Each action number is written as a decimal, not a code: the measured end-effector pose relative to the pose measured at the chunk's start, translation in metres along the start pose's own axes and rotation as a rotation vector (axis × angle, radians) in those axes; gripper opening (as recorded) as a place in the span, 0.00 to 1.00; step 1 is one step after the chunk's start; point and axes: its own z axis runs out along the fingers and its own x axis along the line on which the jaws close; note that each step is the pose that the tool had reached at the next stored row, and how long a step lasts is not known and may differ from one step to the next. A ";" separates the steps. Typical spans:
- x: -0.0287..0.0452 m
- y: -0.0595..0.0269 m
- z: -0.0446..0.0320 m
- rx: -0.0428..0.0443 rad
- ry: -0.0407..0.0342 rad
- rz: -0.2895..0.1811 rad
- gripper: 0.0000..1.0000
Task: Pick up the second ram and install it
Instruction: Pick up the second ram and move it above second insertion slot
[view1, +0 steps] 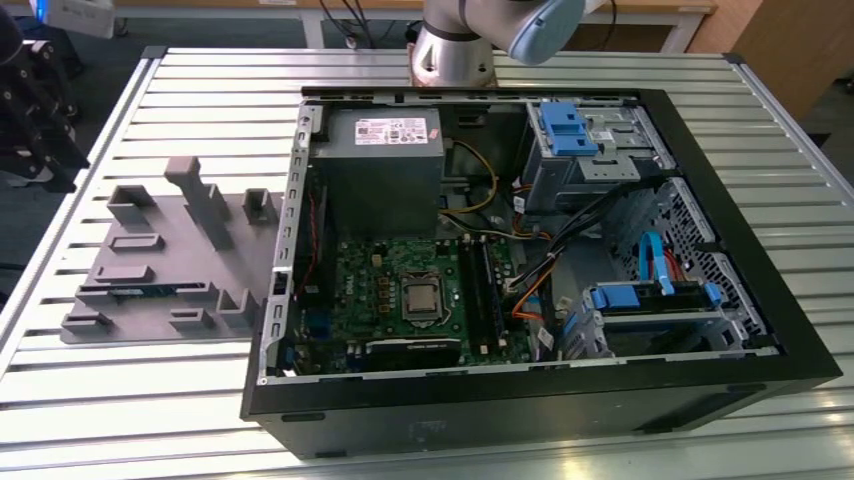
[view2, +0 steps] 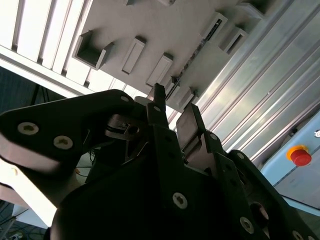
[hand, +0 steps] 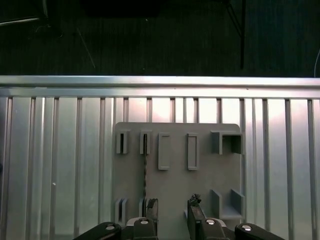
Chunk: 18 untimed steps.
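Near the worktop's (view1: 134, 400) edge, on the exterior view's left, a grey tray (view1: 187, 262) holds the ram (view1: 140, 291) edgewise in a slot. In the first wrist view the pincer (hand: 173, 202) faces the tray, spread open and empty. Rightward sits the computer case (view1: 534, 392); its label (view1: 387, 130) is unreadable.

Light in the exterior view is bright and even, coming from overhead: the desk (view1: 134, 420) shines pale, with glare on the slat ridges. Inside the case (view1: 534, 405) it is dimmer, the walls shading the board (view1: 360, 270). The tray (view1: 147, 250) throws short, soft shadows. In the second wrist view I see the hand (view2: 172, 106) as a near-black, backlit mass against bright slats. In the first wrist view, glare streaks the slats by the desk's edge, and the floor (hand: 150, 35) beyond it is dark.
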 end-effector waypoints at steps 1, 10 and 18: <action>0.0000 0.0002 0.0004 0.0000 0.0000 0.000 0.37; 0.0007 0.0020 0.0048 0.0001 -0.0001 0.000 0.37; 0.0021 0.0028 0.0174 0.0001 -0.0001 0.000 0.37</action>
